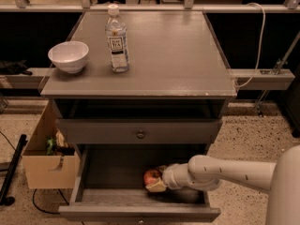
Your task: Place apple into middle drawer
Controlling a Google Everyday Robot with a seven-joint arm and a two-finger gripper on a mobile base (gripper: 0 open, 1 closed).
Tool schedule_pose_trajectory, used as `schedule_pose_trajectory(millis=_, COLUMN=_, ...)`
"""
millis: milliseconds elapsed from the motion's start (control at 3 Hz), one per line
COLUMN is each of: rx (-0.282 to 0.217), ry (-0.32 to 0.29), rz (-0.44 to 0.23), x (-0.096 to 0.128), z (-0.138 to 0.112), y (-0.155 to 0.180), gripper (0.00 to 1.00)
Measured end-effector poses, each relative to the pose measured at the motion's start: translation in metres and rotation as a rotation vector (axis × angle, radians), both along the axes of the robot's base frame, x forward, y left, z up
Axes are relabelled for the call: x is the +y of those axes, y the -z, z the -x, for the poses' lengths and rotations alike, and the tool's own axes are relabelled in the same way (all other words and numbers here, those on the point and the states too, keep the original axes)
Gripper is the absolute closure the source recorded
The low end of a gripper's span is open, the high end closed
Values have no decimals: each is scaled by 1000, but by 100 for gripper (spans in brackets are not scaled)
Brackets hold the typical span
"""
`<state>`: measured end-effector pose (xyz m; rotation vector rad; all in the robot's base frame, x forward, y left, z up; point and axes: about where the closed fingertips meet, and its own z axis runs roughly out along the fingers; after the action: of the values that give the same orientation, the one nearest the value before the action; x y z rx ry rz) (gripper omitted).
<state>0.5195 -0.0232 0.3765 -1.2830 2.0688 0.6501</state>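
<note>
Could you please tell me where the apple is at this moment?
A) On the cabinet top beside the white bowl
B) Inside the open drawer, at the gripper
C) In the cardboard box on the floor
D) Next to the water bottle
B: the apple sits within the pulled-out middle drawer, right at the gripper, well below the bowl and bottle.

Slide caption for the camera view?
Tool at the apple inside the open middle drawer; bowl and bottle on the cabinet top.

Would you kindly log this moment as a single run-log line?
phase: placing | gripper: inside open middle drawer, shut on apple | apple: within drawer, not released
</note>
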Motion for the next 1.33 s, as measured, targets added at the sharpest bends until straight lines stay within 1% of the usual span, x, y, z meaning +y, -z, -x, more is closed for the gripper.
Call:
schedule_pose_trajectory(millis=333, rx=1, ry=0, rz=0, x=0, z=0, y=1, gripper=82)
schedule_pose_trajectory(millis=667, rx=1, ry=0, rz=0, x=0, z=0, y=1, gripper=59)
schedule_pose_trajectory(millis=1000, rx=1, ry=0, rz=0, x=1, z=0, y=1, gripper=28)
schedule_pose_trajectory(millis=1333, rx=1, ry=0, rz=0, x=1, z=0, y=1, gripper=5)
